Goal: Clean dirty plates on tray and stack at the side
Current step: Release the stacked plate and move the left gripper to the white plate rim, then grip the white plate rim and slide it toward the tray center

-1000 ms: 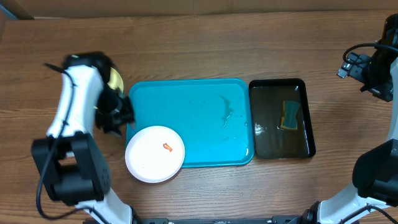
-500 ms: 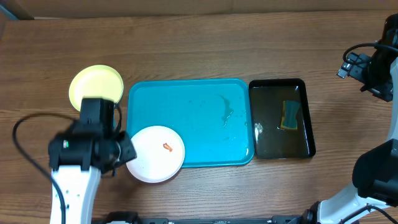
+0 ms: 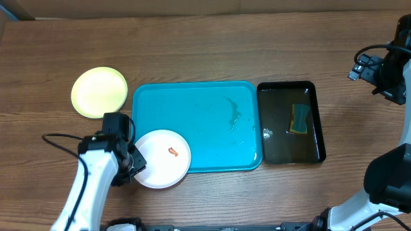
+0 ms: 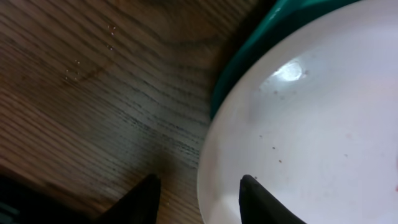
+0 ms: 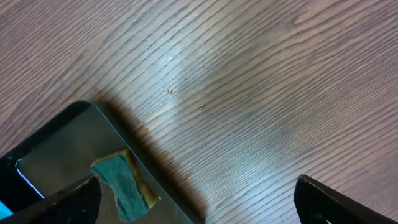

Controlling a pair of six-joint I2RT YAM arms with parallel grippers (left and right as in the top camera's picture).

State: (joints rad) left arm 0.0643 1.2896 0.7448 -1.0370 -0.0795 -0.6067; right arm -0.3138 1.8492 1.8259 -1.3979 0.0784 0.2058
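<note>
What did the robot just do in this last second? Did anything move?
The left gripper swung away from over the yellow-green plate, back toward the robot's side of the table, and now hangs open at the white plate's left rim, gripping nothing. The yellow-green plate, partly hidden before, now shows fully on the table. The white plate, turquoise tray, black tray, sponge and right gripper stayed put.

You have on hand: table (image 3: 225, 51), matt grained wood; tray (image 3: 192, 109), smooth glossy plastic; white plate (image 3: 154, 165), glossy, smooth; black tray (image 3: 286, 84), shiny; sponge (image 3: 298, 119), rough.
</note>
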